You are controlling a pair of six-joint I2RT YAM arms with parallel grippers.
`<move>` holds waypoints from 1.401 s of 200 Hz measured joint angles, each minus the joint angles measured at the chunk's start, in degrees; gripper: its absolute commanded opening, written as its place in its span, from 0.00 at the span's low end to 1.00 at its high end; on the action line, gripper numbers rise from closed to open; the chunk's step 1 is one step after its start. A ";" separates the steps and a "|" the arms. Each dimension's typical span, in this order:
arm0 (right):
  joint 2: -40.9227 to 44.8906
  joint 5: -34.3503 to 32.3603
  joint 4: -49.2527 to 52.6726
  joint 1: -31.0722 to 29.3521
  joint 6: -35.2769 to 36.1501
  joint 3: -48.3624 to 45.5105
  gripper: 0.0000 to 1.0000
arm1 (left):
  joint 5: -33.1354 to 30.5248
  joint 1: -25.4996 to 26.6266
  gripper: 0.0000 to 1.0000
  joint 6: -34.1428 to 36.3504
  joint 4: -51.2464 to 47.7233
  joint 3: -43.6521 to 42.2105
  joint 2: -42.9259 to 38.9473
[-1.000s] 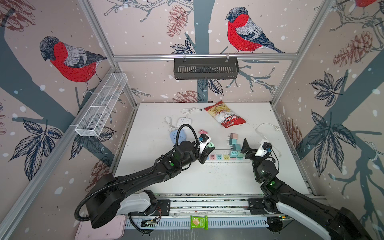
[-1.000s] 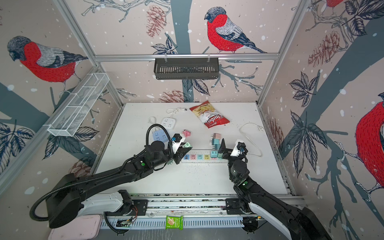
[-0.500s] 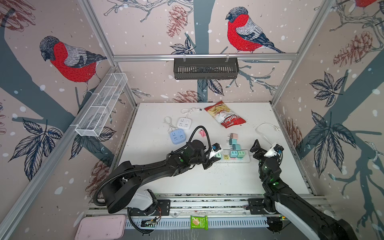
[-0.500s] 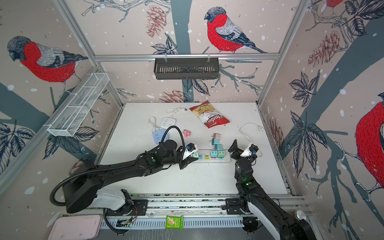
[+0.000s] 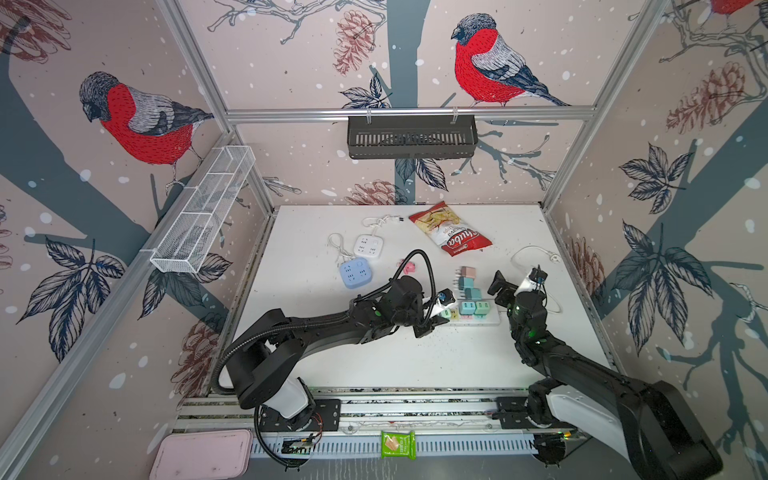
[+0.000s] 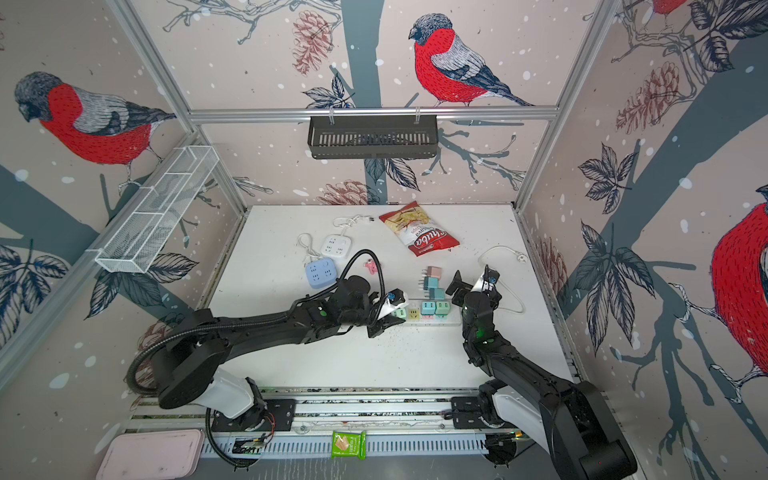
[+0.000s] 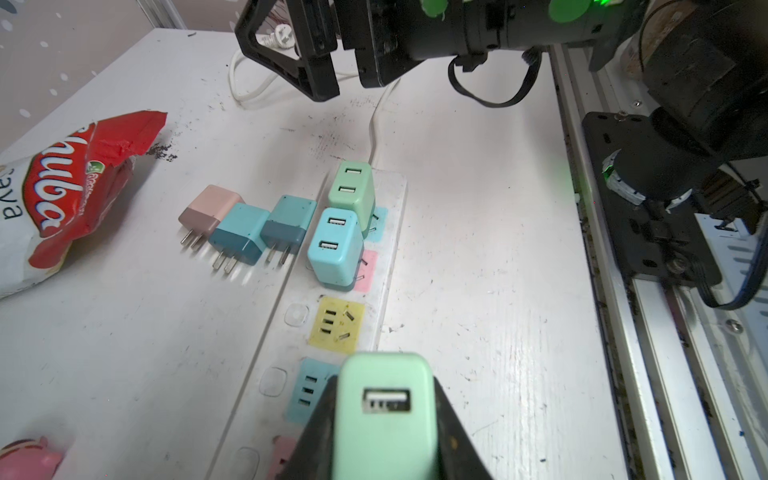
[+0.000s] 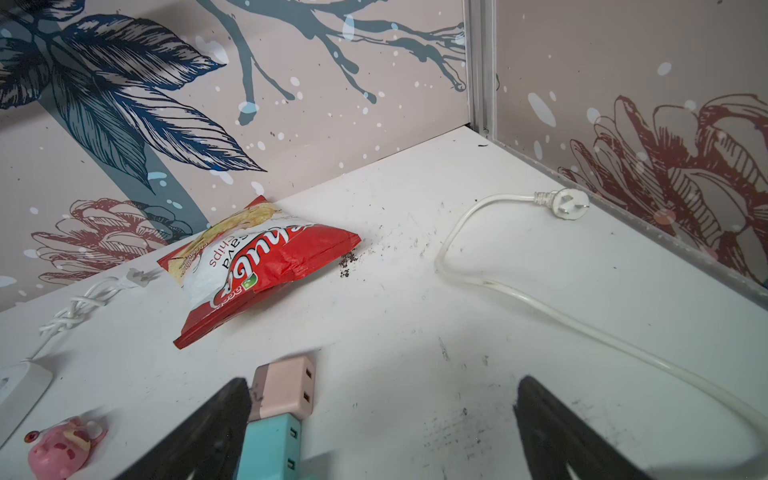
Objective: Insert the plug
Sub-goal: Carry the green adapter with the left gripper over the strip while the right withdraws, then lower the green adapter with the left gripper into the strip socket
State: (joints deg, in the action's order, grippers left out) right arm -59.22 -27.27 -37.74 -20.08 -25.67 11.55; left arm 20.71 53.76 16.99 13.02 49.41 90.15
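- Left pincer (image 7: 384, 440) is clamping tight on the mint plug (image 7: 384, 399), with a black finger pressing on each side of it.
- The plug is hanging right over the power strip (image 7: 282, 345), roughly above the blue socket (image 7: 309, 390), next door to the free yellow socket (image 7: 336, 324). The prongs are hiding under the body, so I can't tell if they're touching anything yet.
- Right pincer (image 8: 380, 388) is gaping wide and carrying nothing, hovering over the desk (image 7: 478, 249) by the loose pink charger (image 8: 286, 386).
- To me this is looking like the line-up-and-push step. A green charger (image 7: 351, 187) and a blue charger (image 7: 334, 249) are already sitting in the strip.
- The next move is probably calling for squaring the prongs to the slots and pressing straight down, maybe with the right arm bracing the strip against sliding.
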 measured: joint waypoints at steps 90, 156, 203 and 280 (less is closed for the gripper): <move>2.64 1.77 -0.96 1.18 -0.02 -2.05 1.00 | -1.22 -3.74 0.00 5.55 -5.20 15.82 8.92; 2.10 2.80 -0.96 1.36 0.00 -1.60 1.00 | 3.63 -3.69 0.00 5.16 -5.95 14.53 12.13; 2.51 3.37 -0.96 1.36 0.20 -1.70 1.00 | 5.29 -3.54 0.00 4.66 -7.69 17.00 16.96; 5.79 4.26 -1.38 1.36 0.20 -3.76 1.00 | 6.16 -3.39 0.00 4.15 -8.37 18.36 19.61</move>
State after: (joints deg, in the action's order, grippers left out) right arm -53.43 -23.00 -39.11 -18.72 -25.47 7.79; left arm 26.87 50.37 21.15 4.64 67.77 109.75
